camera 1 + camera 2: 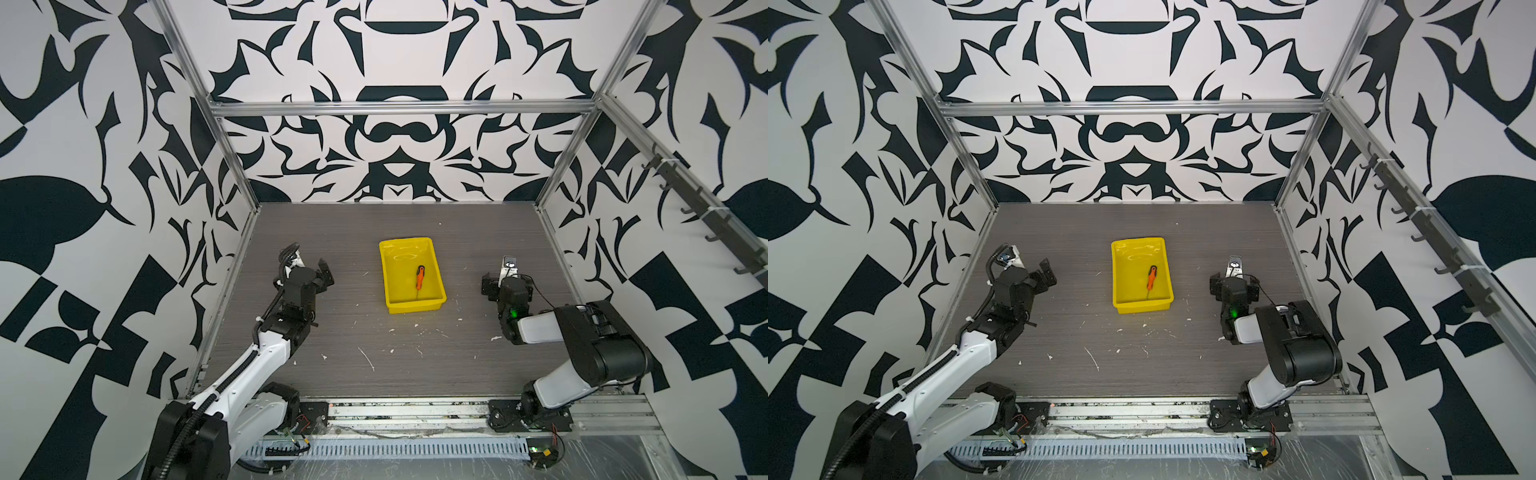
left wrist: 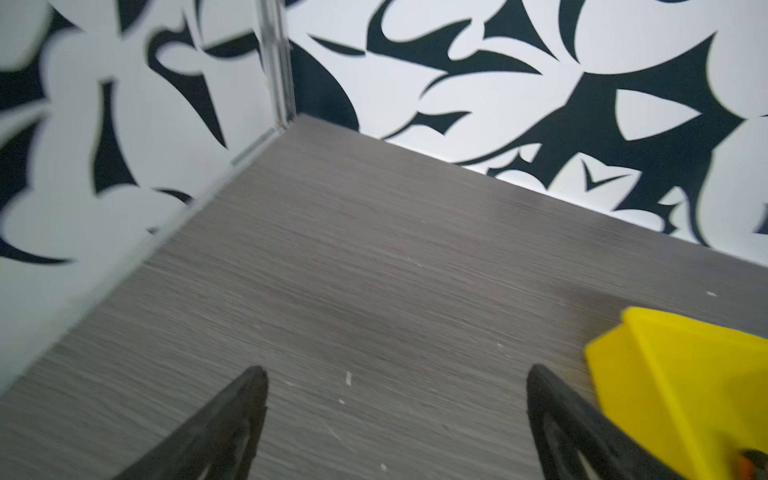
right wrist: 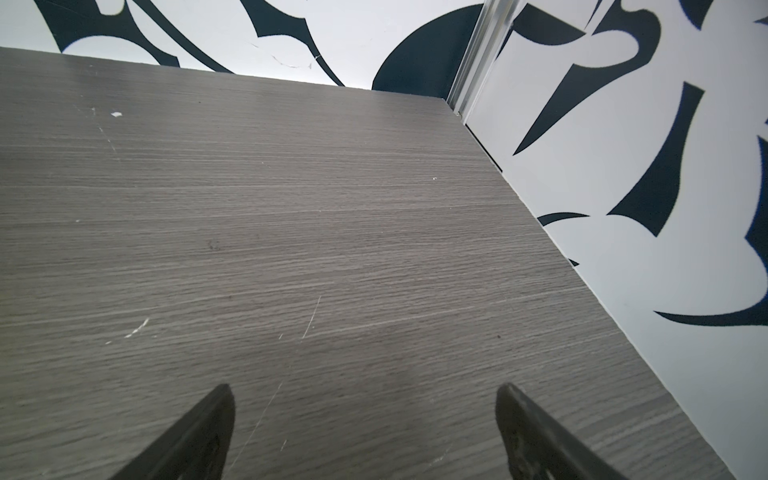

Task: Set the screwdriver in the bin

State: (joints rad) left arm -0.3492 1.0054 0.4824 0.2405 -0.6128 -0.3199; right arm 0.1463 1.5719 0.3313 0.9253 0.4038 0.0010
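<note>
— Yellow bin (image 1: 415, 306), middle of the table (image 1: 436, 365): is the screwdriver (image 1: 420, 277) in it?
— Yes. It lies flat on the bin floor, over toward the 3 o'clock wall, black cap at 12, thin shaft at 6. The tip is near the 6 o'clock wall; touching or not, can't tell. Same in both top views.
— Grippers?
— Left gripper (image 2: 395, 370) sits at 9 o'clock of the bin, fingers spread wide, only bare table between them. The left wrist view shows a bin corner just beside one finger. Looks apart from it, but that view is smeared. Right gripper (image 3: 365, 386) sits at 3 o'clock, jaws wide, nothing held. Neither touches the bin.
— So which step?
— Placement looks done, I judge. Only parking the arms is left.
— How to do that well?
— Lift first, then pull each arm outward, left toward 9, right toward 3. Never sweep across the middle: a finger could clip the rim and shove or tip the bin. Leave the fingers apart, no reason to close. Don't reach in to tidy the screwdriver; inside is inside.
— Risk?
— Low. Glossy floor and a round handle, so it may roll if the bin gets knocked.
</note>
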